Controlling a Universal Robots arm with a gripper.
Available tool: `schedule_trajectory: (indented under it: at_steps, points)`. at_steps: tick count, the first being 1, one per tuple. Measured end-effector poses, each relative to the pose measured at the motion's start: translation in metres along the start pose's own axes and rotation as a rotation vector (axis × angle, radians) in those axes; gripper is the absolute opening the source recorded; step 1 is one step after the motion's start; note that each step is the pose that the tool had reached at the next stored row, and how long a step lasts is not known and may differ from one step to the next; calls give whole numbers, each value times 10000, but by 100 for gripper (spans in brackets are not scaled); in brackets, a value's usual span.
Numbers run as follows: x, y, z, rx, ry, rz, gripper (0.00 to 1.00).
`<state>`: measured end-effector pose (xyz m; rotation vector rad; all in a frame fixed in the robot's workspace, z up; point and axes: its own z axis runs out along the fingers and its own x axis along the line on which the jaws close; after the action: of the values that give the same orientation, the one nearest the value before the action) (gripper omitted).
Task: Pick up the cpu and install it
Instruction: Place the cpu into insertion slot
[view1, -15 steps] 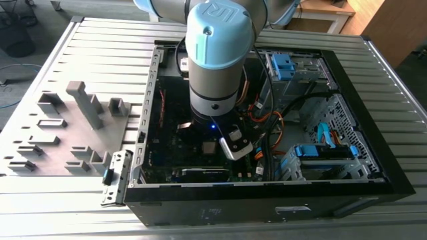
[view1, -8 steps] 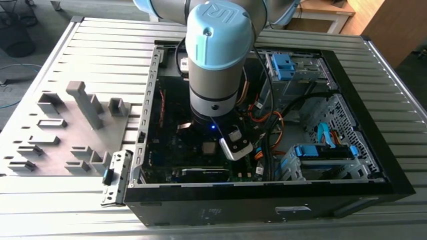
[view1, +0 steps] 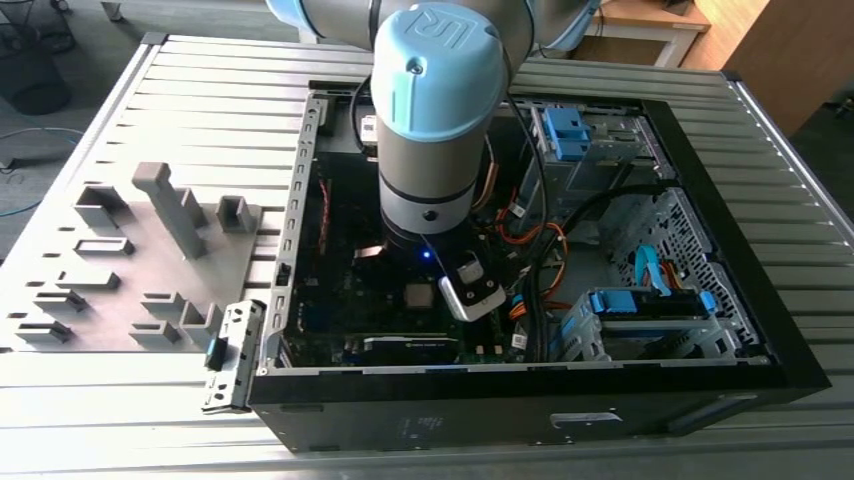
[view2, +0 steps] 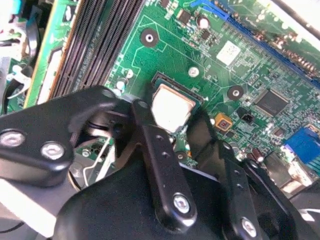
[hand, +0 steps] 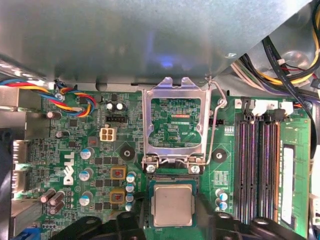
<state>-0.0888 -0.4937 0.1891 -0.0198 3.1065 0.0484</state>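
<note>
The cpu (hand: 172, 204), a small square chip with a silver-grey top, lies flat in the motherboard's socket (hand: 173, 181). The socket's metal hold-down frame (hand: 175, 90) is flipped up and open behind it. My gripper (hand: 172, 222) reaches down inside the computer case. Its two black fingers (view2: 150, 135) hug opposite edges of the cpu (view2: 172, 106) and appear shut on it. In the exterior view the cpu (view1: 418, 295) is a pale square beside the arm's wrist (view1: 467, 290).
The green motherboard (hand: 100, 165) carries capacitors, black memory slots (hand: 255, 165) and a wire latch lever (hand: 214, 125) beside the socket. Cable bundles (view1: 534, 240) and blue drive bays (view1: 641, 305) fill the case's right side. A grey fixture plate (view1: 134, 260) with blocks lies outside the case.
</note>
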Motion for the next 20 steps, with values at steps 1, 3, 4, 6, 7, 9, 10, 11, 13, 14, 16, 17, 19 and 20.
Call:
schedule_trajectory:
  at_steps: [1,3,4,6,7,9,10,11,13,14,16,17,19,20]
  points:
    - [-1,0,0,2,0,-1,52]
    - [0,-1,-3,6,4,-1,58]
    - [0,-1,-3,6,4,-1,58]
    - [1,-1,-6,7,5,0,58]
    - [0,-1,-10,6,5,-5,58]
    - [1,-1,-12,-12,5,-37,58]
    - [1,-1,-12,-33,7,-86,58]
    - [0,-1,-12,-57,9,-148,58]
    - [0,0,-11,-81,12,-282,58]
    - [0,0,-11,-83,13,-328,58]
    - [1,0,-10,-80,15,-344,58]
    - [1,0,-10,-79,15,-346,58]
    - [1,0,-10,-78,14,-345,58]
    - [1,0,-10,-78,15,-344,58]
